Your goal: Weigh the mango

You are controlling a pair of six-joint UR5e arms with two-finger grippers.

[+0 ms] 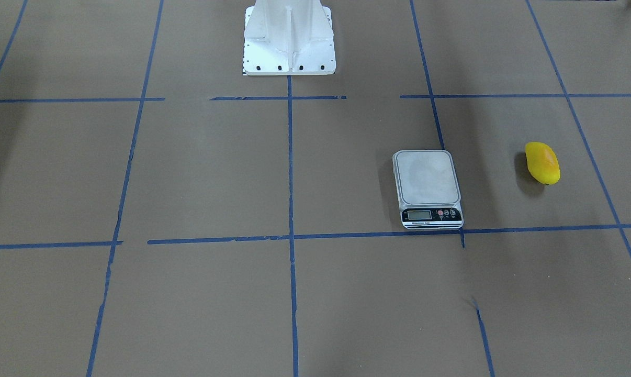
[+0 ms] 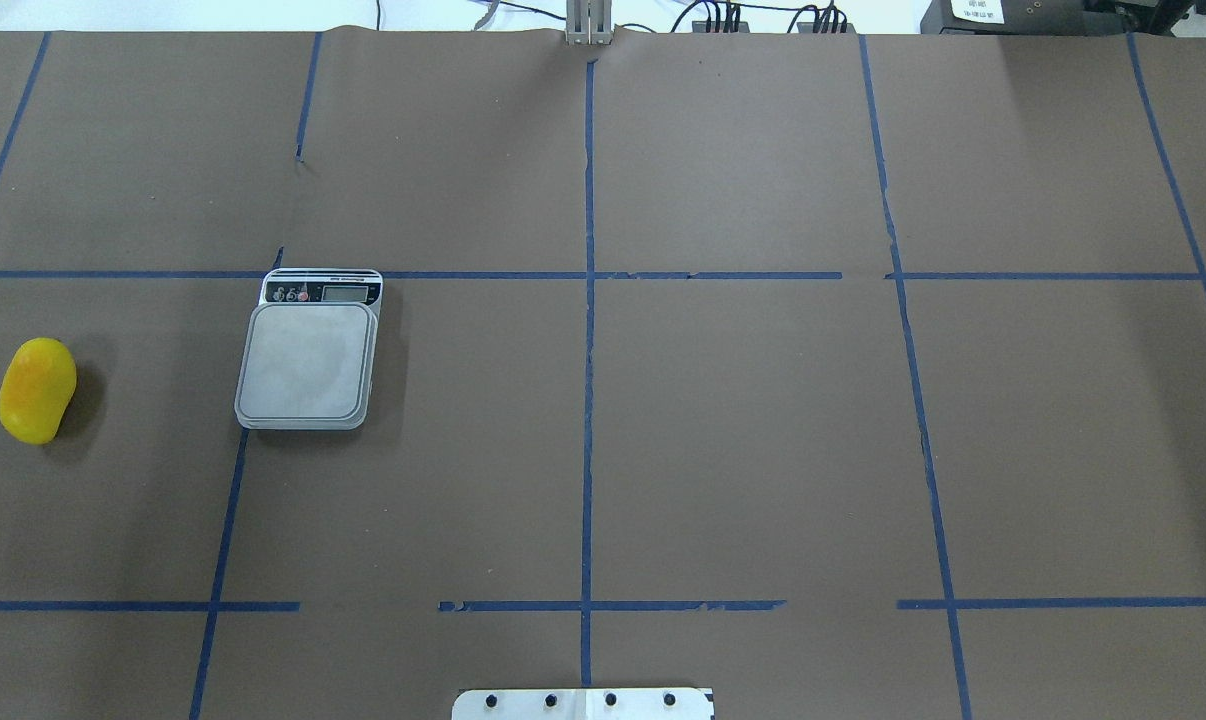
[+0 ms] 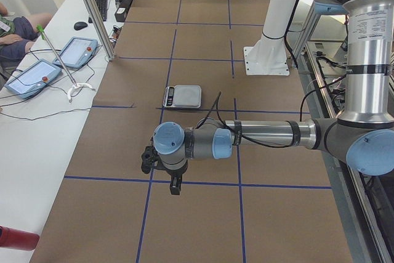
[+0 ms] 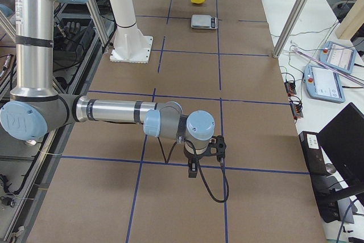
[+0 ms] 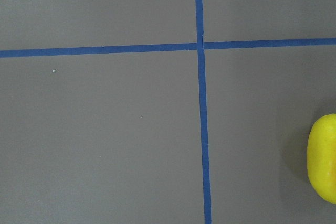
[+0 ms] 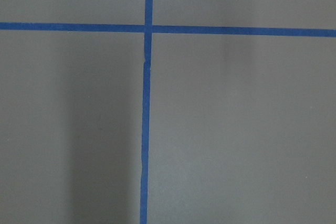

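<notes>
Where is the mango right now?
In the overhead view the mango lies on the table at the far left, on the robot's left side. It is beside the scale but apart from it, not on its platform.

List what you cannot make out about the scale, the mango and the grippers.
1. Too small: the digits on the scale display, in every view.
2. Cut off: the mango runs past the right edge of the left wrist view; the left side view lacks it, probably behind the left arm.
</notes>
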